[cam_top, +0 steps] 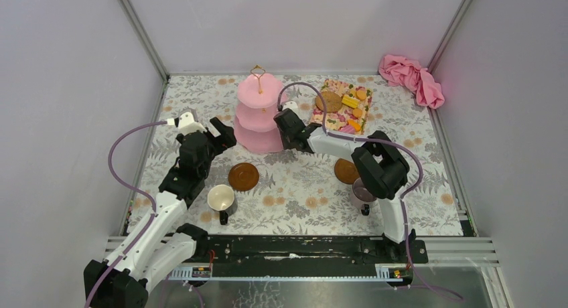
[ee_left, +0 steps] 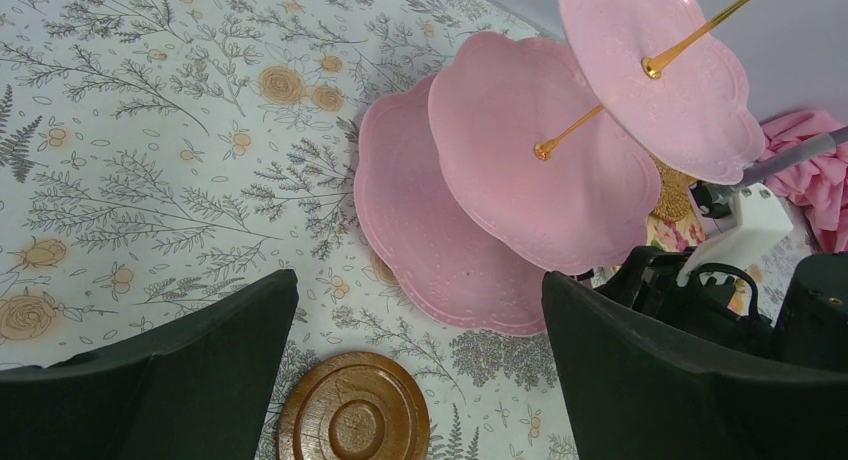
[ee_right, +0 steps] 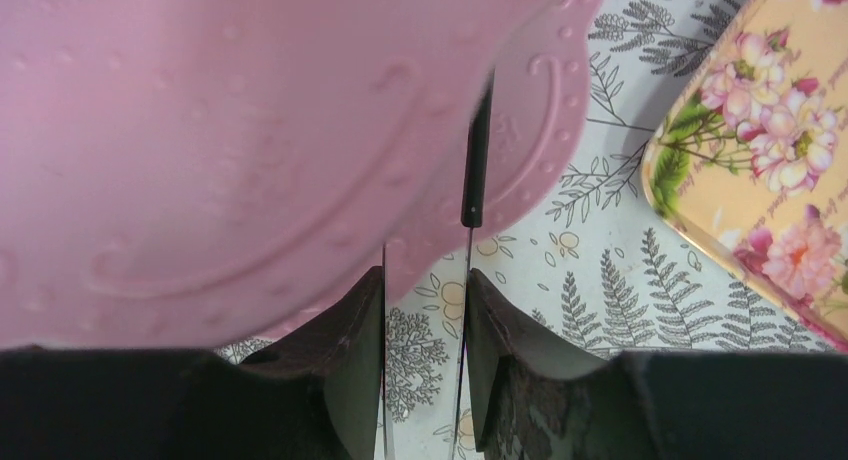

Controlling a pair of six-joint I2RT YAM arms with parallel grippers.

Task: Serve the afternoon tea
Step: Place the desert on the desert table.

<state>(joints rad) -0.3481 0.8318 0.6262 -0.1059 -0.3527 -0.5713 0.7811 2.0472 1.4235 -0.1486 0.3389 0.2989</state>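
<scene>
Saw right gripper (ee_right: 425, 280) clamped on the slim black tongs (ee_right: 474, 170), one blade against each finger. Made out only one dark tong tip, at the rim of a tier of the pink cake stand (ee_right: 250, 130); lost sight of the other blade behind that tier. Couldn't confirm contact or anything held at the tips. Found left gripper (ee_left: 420, 300) with jaws wide apart, hovering over the floral table (ee_left: 150, 130) just beside the stand's bottom tier. Spotted one brown saucer (ee_left: 353, 415) near it, cut off by the frame edge. Caught only a corner of the floral tray (ee_right: 760, 160) from the right wrist. Saw the biscuits (cam_top: 351, 102) on that tray, behind the right gripper, too small to count. Found the second saucer (cam_top: 345, 171) and the purple mug (cam_top: 362, 193) half hidden under the right arm (cam_top: 382, 167). Saw the white mug (cam_top: 221, 199) near the left arm (cam_top: 181, 181), close to the first saucer. Noted pink cloth (cam_top: 412, 77) in far right corner
</scene>
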